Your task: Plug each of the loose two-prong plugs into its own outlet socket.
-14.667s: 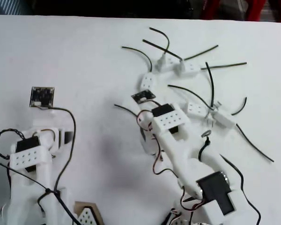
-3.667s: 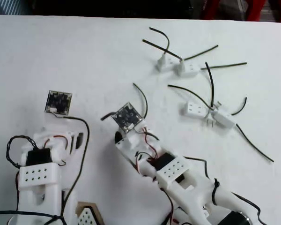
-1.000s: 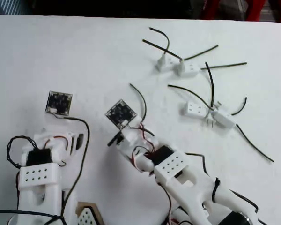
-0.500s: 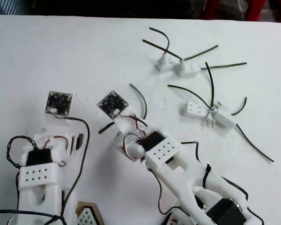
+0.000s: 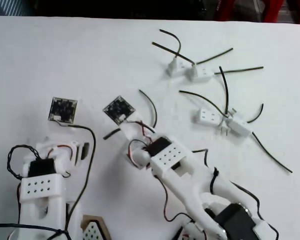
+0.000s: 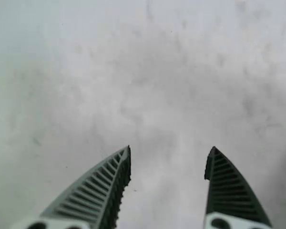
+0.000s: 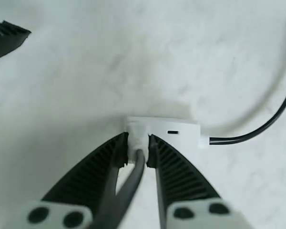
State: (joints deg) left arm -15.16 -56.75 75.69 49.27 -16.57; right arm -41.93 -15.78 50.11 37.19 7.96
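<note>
My right gripper is shut on the narrow end of a white plug piece lying on the white table. One black cord leaves its far end and another runs back between my fingers. In the high view this right gripper sits mid-table with the cord curling up beside it. My left gripper stands open over bare table, and in the high view it is at the lower left. More white plugs and sockets lie at the upper right: a pair, a socket block and a plug.
Black cords sprawl around the upper-right cluster. The left gripper's dark fingertip shows in the right wrist view, close by. The table is bare across its upper-left part. A brown-edged part sits at the near edge.
The right arm has carried the white plug piece from the upper-right cluster toward the lower left, and in the last second shifted further left and away. The left arm has kept still lately.
</note>
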